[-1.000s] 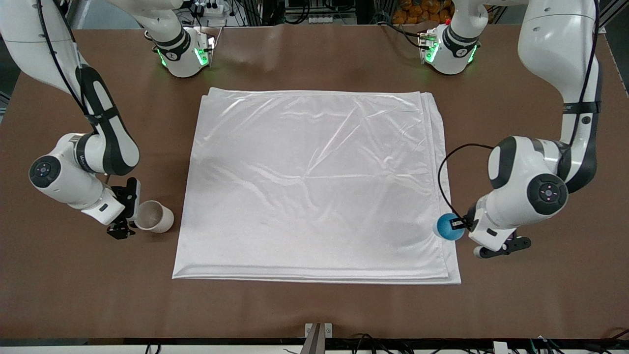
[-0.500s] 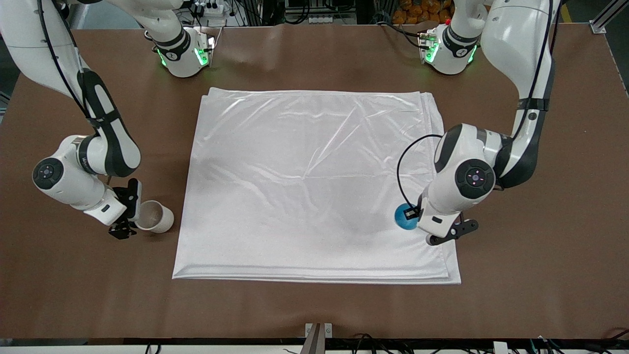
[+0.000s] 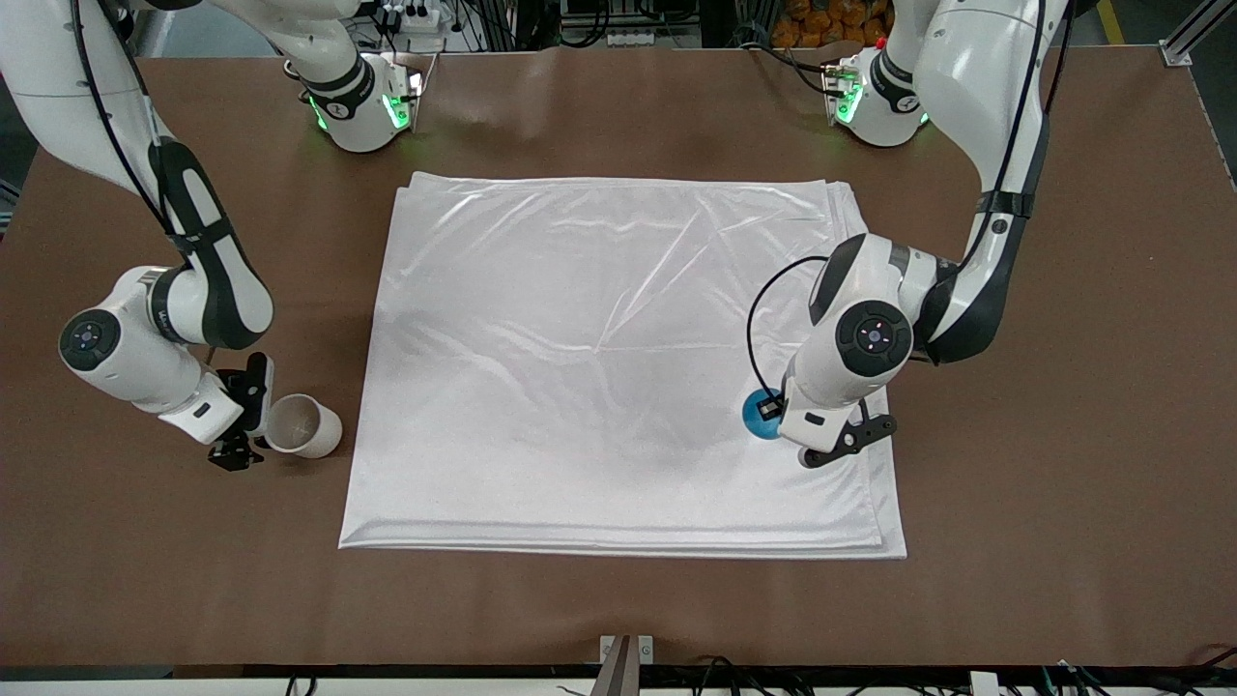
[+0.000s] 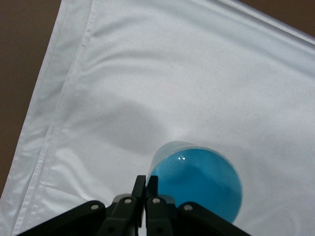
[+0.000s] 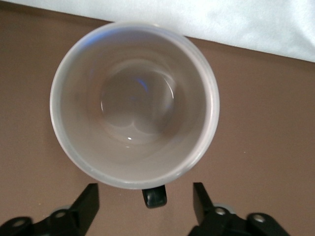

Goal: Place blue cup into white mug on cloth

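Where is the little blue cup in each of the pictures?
Front view: the blue cup is held by the left gripper over the cloth, near the left arm's end.
Left wrist view: the cup fills the lower middle, its rim pinched by the gripper.
Right wrist view: not in it; only the white mug shows.
Shared landmark: the cloth.

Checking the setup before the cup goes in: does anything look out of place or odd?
Only the mug: it stands on bare table beside the cloth, not on it. The right gripper is open at its handle. The left gripper holds the blue cup upright over the cloth. Nothing spilled or damaged.
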`<state>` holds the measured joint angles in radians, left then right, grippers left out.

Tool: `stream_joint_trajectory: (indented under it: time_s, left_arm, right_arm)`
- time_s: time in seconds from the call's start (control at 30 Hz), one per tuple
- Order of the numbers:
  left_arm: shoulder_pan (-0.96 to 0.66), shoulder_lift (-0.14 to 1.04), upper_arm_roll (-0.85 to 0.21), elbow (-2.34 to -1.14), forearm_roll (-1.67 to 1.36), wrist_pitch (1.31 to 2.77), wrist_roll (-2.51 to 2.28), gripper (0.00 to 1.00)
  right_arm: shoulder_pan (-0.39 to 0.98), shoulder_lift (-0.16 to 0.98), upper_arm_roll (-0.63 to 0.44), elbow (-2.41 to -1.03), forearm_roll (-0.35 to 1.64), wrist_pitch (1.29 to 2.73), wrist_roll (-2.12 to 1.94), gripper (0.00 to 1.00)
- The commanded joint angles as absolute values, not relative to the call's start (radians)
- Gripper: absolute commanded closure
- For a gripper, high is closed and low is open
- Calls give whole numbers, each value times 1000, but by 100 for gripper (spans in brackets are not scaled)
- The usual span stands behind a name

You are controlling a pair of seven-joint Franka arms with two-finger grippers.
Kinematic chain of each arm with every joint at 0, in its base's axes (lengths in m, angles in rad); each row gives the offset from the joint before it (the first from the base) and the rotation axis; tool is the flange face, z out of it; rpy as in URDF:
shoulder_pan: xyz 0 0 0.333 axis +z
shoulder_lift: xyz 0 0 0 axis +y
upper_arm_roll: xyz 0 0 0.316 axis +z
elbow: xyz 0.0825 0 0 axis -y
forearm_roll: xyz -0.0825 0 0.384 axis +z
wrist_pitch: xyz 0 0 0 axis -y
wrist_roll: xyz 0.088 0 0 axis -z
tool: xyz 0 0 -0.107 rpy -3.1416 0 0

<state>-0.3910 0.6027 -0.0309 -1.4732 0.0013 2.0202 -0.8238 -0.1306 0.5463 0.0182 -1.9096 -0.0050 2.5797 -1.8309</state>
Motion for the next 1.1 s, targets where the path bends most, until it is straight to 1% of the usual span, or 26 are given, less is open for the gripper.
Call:
stream_joint_trajectory:
  time_s: [0.0, 0.1, 0.17, 0.3, 0.4, 0.7, 0.8, 1.07]
  left_arm:
    - [-382, 592, -18, -1456, -12, 2010, -822, 100]
    - [-379, 592, -17, -1448, -9, 2010, -813, 100]
    - [-373, 591, -15, -1440, -8, 2010, -799, 100]
    - [-354, 586, -15, -1433, -6, 2010, -733, 100]
    - [-339, 584, -15, -1425, -5, 2010, -680, 100]
    - [-311, 578, 5, -1425, 12, 2010, -496, 100]
    - [-308, 575, 12, -1425, 24, 2008, -427, 100]
    - [-307, 561, 35, -1425, 46, 1970, -304, 100]
  right_arm:
    - [-149, 557, 29, -1901, -15, 2594, -1859, 52]
    - [-147, 557, 31, -1899, -15, 2594, -1861, 71]
    - [-146, 557, 31, -1899, -15, 2594, -1861, 82]
    - [-141, 557, 31, -1899, -14, 2594, -1859, 98]
    - [-138, 554, 34, -1894, -14, 2592, -1862, 100]
    - [-129, 522, 87, -1862, -11, 2576, -1856, 100]
    - [-124, 520, 106, -1852, -5, 2534, -1830, 100]
    - [-20, 480, 107, -1845, -17, 2464, -1623, 100]
